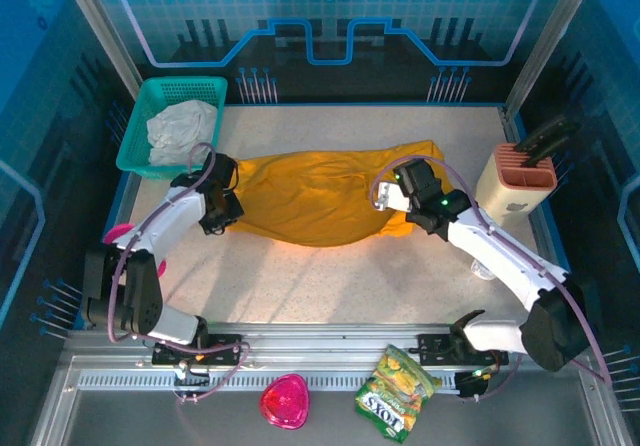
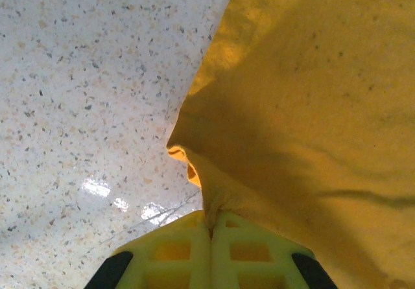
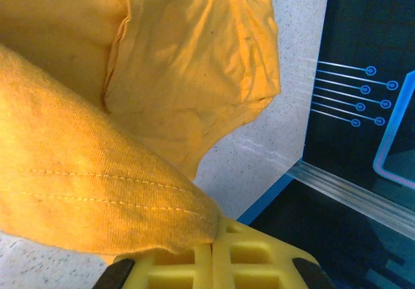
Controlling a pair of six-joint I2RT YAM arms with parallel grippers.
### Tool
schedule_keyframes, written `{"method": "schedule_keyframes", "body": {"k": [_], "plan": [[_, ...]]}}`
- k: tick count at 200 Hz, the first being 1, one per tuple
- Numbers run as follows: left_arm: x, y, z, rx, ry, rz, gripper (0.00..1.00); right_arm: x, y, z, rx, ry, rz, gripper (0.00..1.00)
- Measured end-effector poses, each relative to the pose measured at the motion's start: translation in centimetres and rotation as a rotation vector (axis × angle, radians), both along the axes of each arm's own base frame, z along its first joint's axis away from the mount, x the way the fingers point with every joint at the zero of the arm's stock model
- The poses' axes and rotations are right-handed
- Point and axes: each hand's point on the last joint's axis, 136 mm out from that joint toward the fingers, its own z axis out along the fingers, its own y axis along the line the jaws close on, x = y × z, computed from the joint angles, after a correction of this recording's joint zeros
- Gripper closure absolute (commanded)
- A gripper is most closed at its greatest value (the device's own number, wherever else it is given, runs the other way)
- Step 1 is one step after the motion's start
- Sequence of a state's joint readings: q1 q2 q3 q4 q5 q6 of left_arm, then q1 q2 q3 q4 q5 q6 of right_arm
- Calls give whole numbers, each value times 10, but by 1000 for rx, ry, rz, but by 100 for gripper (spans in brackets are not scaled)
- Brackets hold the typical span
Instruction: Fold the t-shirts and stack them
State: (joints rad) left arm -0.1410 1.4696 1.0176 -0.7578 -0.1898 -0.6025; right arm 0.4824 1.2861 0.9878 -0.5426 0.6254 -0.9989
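Top external | left end effector [image 1: 226,220] clamps t-shirt [image 1: 315,194] left edge | right end effector [image 1: 385,204] clamps right edge

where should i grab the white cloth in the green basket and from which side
Probably best to pinch a raised fold of the white cloth, coming straight down from above. It lies crumpled in the green basket, whose walls block a sideways approach.
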Motion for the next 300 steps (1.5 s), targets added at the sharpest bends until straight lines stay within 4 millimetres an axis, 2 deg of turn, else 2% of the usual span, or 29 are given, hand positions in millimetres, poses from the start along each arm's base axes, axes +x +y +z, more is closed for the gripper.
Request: {"method": "schedule_keyframes", "body": {"k": [63,114,177,198,238,255,266,300], "plan": [[33,14,2,56,-5,13,100,43,1,4,33,-26,5,100],[55,19,-14,99,26,4,100,74,-1,-8,34,-4,11,100],[78,21,-23,123,32,9,100,109,0,-15,34,10,13,100],[82,23,-32,131,53,11,100,116,1,-27,32,33,11,100],[85,28,-53,160,104,18,100,134,1,-61,44,91,-35,100],[86,31,-58,179,116,21,91,143,1,-77,68,108,-77,100],[87,33,-59,194,120,23,82,150,3,-86,89,110,-108,100],[87,38,-59,223,121,29,64,174,5,-100,171,90,-238,80]]}}
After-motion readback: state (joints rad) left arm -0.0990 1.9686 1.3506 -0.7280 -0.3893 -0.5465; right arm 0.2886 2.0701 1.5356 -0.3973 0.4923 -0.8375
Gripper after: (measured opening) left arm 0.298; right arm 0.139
